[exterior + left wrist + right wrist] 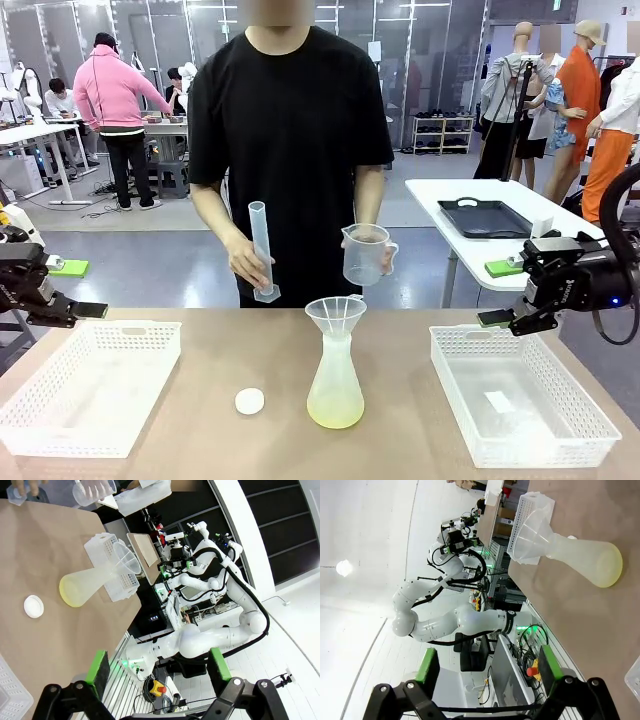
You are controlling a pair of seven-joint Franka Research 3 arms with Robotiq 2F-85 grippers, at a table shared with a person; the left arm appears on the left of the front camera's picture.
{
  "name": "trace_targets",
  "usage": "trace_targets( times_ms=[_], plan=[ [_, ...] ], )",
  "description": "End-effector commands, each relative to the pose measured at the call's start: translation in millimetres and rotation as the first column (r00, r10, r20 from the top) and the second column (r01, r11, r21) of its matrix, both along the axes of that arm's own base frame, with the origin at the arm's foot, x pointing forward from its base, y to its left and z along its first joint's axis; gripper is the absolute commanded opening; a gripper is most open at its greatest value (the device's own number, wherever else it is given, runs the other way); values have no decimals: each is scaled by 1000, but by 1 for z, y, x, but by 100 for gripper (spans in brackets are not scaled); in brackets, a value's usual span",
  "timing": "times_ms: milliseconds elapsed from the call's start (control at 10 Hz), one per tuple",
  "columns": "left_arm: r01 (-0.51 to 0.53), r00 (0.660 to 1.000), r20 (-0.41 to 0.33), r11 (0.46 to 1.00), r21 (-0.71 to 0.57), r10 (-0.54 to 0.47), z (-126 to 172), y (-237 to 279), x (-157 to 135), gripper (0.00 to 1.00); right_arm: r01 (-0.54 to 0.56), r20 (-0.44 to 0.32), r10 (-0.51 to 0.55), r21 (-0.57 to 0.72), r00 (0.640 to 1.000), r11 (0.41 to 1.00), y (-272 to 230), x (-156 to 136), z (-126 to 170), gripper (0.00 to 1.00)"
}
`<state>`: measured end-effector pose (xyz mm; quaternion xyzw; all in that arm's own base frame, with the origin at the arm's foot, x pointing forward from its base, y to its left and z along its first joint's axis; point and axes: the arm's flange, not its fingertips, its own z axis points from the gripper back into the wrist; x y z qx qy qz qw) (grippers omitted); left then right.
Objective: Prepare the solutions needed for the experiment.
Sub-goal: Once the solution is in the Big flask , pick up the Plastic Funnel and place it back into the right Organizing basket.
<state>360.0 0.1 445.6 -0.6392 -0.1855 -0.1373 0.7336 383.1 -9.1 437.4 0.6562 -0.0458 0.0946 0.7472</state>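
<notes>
Here the solutions (335, 408) sit well apart between left fingers (88, 310) and right fingers (495, 318).

The conical flask (335, 375) is frosted translucent plastic, kinda milky, and the solutions (335, 408) look pale yellow and a bit cloudy through it. The funnel (335, 312) is the same hazy plastic. The measuring jug (364, 255) and graduated cylinder (262, 250) are clearer, smooth plastic. The left basket (70, 440) and right basket (545, 450) are white plastic lattice with a slight sheen. The table (200, 440) is smooth matt tan. The person's T-shirt (290, 120) is matt black cloth. The left gripper (159, 666) is matt black with green pads (98, 666).
</notes>
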Motion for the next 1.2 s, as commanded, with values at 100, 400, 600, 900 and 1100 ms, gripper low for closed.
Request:
trace_targets(
  times_ms=[100,400,600,900,1100],
  plan=[
    [1,1000,14,1000,-25,-1,1,-2,2,100,-2,1,2,5,1000,1000,0,0,1,100],
    [1,1000,14,1000,-25,-1,1,-2,2,100,11,-7,-11,-45,1000,999,1,0,1,100],
    [1,1000,14,1000,-25,-1,1,-2,2,100,57,-37,-65,-189,997,980,7,2,14,100],
    [1,1000,14,1000,-25,-1,1,-2,2,100,122,-2,-140,-480,990,869,29,31,63,100],
    [1,1000,14,1000,-25,-1,1,-2,2,100,124,13,-154,-666,988,735,60,47,92,100]
  ],
)
